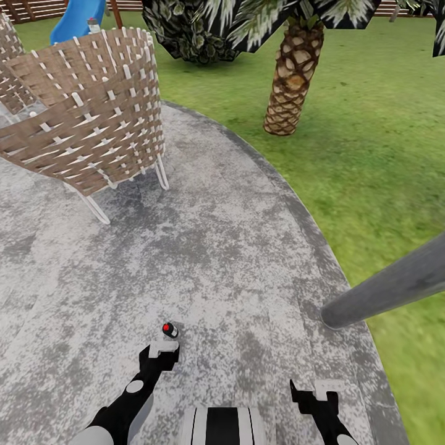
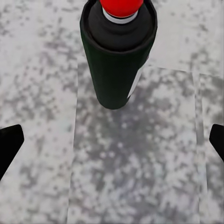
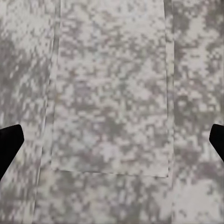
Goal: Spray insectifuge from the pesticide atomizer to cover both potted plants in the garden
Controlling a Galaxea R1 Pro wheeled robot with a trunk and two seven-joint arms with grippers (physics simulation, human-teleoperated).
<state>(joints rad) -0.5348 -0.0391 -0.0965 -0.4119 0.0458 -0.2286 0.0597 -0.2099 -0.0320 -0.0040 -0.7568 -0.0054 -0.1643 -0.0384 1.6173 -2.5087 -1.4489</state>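
At lower centre of the head view, the pesticide atomizer (image 1: 170, 330) is seen upright on the paved patio (image 1: 247, 247), just beyond the left gripper (image 1: 163, 351), jaws apart. Grasping seems underway; forward reach and closing are needed. The right gripper (image 1: 314, 392) is spread, empty.

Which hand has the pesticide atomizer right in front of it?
The left hand: the pesticide atomizer, dark with a red top, stands on the paved patio just beyond its open fingers. The right hand faces bare paving.
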